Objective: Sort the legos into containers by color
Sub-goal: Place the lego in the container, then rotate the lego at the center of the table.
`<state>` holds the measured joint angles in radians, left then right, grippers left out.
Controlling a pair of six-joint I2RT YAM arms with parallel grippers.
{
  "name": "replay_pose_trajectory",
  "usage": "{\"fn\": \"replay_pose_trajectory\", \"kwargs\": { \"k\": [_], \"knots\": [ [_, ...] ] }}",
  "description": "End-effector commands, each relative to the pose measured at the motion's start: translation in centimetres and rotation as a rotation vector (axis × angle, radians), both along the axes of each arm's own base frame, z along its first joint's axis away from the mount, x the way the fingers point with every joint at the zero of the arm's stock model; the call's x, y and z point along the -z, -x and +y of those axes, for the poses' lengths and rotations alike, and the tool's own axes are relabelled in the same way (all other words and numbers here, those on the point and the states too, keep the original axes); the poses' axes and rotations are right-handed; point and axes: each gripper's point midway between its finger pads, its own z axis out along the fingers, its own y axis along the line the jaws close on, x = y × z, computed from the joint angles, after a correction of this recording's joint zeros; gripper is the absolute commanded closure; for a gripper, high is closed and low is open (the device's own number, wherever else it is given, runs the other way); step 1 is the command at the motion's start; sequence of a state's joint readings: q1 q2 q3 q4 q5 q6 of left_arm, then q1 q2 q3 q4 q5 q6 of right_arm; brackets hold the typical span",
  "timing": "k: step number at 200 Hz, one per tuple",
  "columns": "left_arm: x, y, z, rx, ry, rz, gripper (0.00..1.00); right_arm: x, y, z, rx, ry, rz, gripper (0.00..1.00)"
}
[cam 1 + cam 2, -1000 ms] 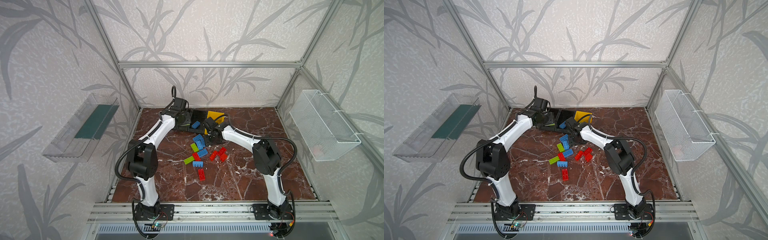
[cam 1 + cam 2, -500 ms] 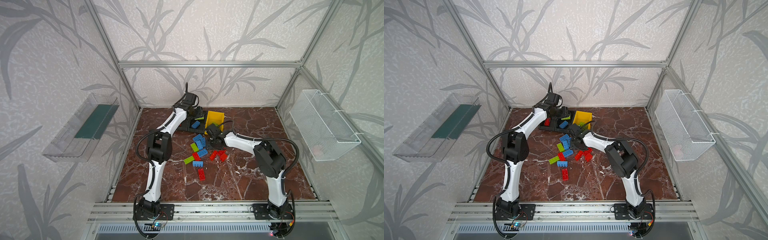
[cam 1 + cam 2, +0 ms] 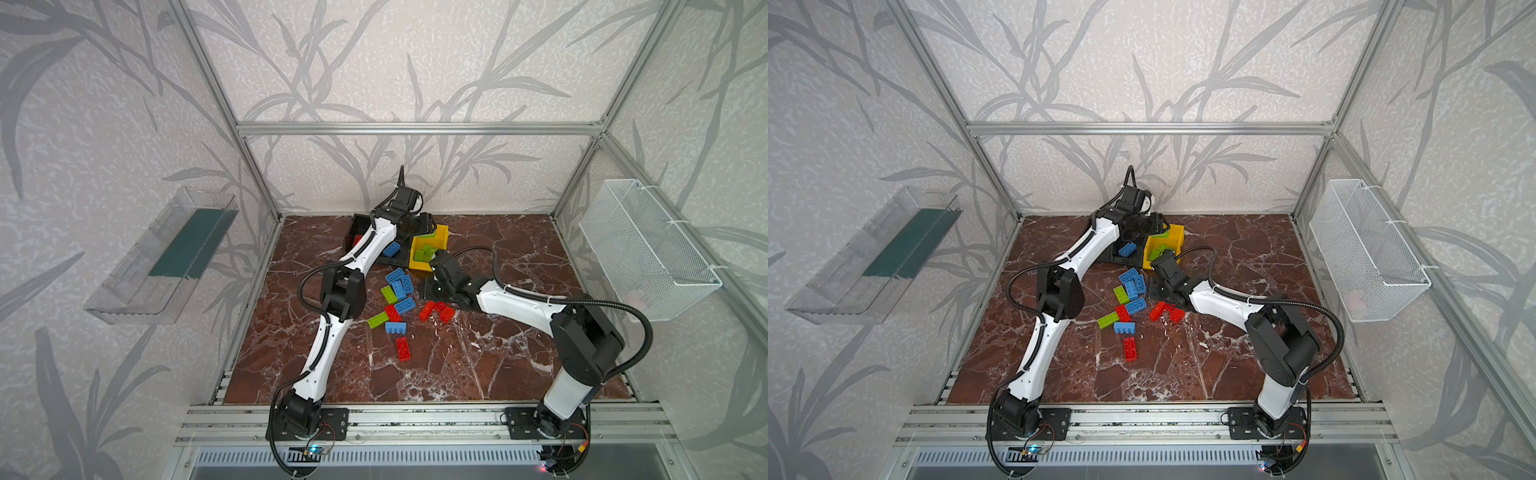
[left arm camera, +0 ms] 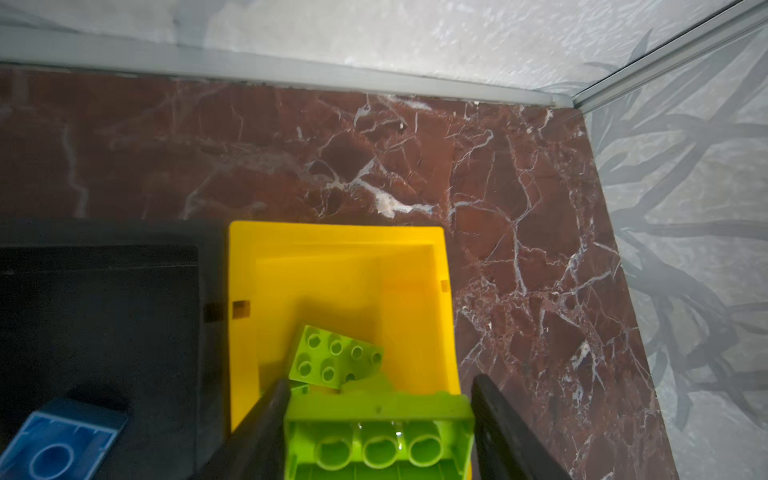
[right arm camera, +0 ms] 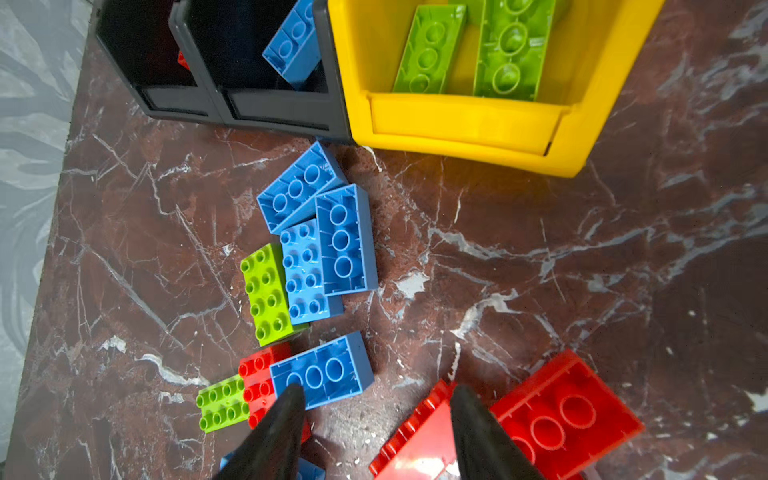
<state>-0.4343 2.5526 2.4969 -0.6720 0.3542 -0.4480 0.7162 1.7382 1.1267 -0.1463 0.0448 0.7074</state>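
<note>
My left gripper [image 4: 376, 415] hangs over the yellow container [image 4: 345, 235] with a lime green lego [image 4: 378, 436] spanning its fingers. At least three more green legos [image 5: 430, 48] lie inside that bin. Of the two black containers, the middle one [image 5: 270, 108] holds a blue lego [image 5: 293, 45]; a bit of red shows in the outer one [image 5: 166, 99]. My right gripper [image 5: 374, 399] is open low over the table, nothing between its fingers, with a blue lego [image 5: 322, 372] on one side and red legos [image 5: 557, 411] on the other. Loose blue, green and red legos [image 3: 397, 299] lie mid-table.
A clear tray [image 3: 166, 257] hangs on the left wall and a white mesh basket [image 3: 648, 249] on the right wall. The three bins stand in a row near the back wall. A single red brick [image 3: 402, 348] lies nearest the front.
The left arm has swung from over the black bins to over the yellow bin. The right gripper has drawn back a little from the bins toward the loose pile.
</note>
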Motion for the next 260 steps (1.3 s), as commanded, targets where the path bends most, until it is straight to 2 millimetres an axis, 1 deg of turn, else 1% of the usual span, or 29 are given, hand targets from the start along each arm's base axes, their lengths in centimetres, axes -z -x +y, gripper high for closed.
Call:
{"fn": "replay_pose_trajectory", "kwargs": {
  "k": [1, 9, 18, 32, 34, 55, 73, 98, 101, 106, 127, 142, 154, 165, 178, 203, 216, 221, 237, 247, 260],
  "knots": [
    [-1.8, 0.0, 0.1, 0.001, 0.014, -0.016, 0.15, -1.4, -0.7, 0.4, -0.004, 0.006, -0.031, 0.39],
    [-2.3, 0.1, 0.4, -0.003, 0.007, -0.023, 0.07, -1.1, -0.8, 0.6, -0.01, 0.011, -0.02, 0.38],
    [-2.9, 0.1, 0.6, -0.006, 0.005, -0.034, 0.01, -0.7, -1.0, 1.0, -0.018, 0.013, -0.011, 0.37],
    [-4.0, 0.3, 1.3, -0.016, -0.002, -0.05, 0.01, 0.1, -1.4, 1.6, -0.035, 0.032, 0.009, 0.35],
    [-4.4, 0.3, 1.4, -0.017, -0.001, -0.058, 0.0, 0.1, -1.4, 1.7, -0.039, 0.038, 0.011, 0.35],
    [-6.7, 0.7, 3.5, -0.048, -0.022, -0.099, 0.01, 1.4, -2.2, 2.4, -0.068, 0.1, 0.039, 0.35],
    [-8.6, 1.2, 6.4, -0.092, -0.041, -0.126, 0.0, 2.1, -2.7, 2.8, -0.093, 0.177, 0.046, 0.35],
    [-10.1, 2.4, 11.1, -0.171, -0.039, -0.134, 0.01, 3.2, -3.2, 3.1, -0.096, 0.241, 0.085, 0.39],
    [-10.5, 2.6, 11.6, -0.179, -0.035, -0.142, 0.0, 3.3, -3.2, 3.1, -0.097, 0.251, 0.09, 0.39],
    [-10.3, 3.0, 12.4, -0.191, -0.041, -0.138, 0.01, 3.5, -3.2, 3.2, -0.103, 0.269, 0.098, 0.39],
    [-11.2, 4.6, 15.7, -0.256, -0.042, -0.158, 0.01, 4.4, -3.2, 3.9, -0.122, 0.314, 0.133, 0.39],
    [-11.1, 5.8, 17.6, -0.288, -0.041, -0.157, 0.01, 4.2, -3.6, 4.0, -0.117, 0.339, 0.136, 0.4],
    [-11.1, 6.7, 19.0, -0.315, -0.042, -0.152, 0.01, 4.2, -3.8, 3.7, -0.101, 0.369, 0.145, 0.43],
    [-11.0, 7.5, 19.9, -0.329, -0.041, -0.149, 0.01, 4.3, -3.8, 3.7, -0.108, 0.386, 0.159, 0.43],
    [-10.5, 8.2, 20.9, -0.346, -0.055, -0.156, 0.01, 4.3, -3.8, 3.7, -0.116, 0.414, 0.181, 0.44],
    [-7.3, 9.5, 22.8, -0.383, -0.067, -0.091, 0.01, 4.4, -4.1, 3.7, -0.13, 0.458, 0.193, 0.44],
    [-6.3, 10.0, 23.4, -0.401, -0.055, -0.078, 0.01, 4.5, -4.2, 3.8, -0.145, 0.479, 0.209, 0.43],
    [-6.3, 10.1, 23.8, -0.413, -0.053, -0.082, 0.01, 4.5, -4.3, 3.9, -0.152, 0.485, 0.216, 0.44],
    [-5.4, 10.4, 25.3, -0.469, -0.064, -0.08, 0.0, 4.6, -4.4, 4.1, -0.181, 0.51, 0.244, 0.44],
    [-4.5, 10.5, 26.3, -0.505, -0.064, -0.069, 0.01, 4.7, -4.4, 4.3, -0.197, 0.517, 0.273, 0.45],
    [-3.5, 10.7, 27.1, -0.534, -0.058, -0.048, 0.01, 4.9, -4.4, 4.3, -0.213, 0.529, 0.314, 0.46]
  ]
}}
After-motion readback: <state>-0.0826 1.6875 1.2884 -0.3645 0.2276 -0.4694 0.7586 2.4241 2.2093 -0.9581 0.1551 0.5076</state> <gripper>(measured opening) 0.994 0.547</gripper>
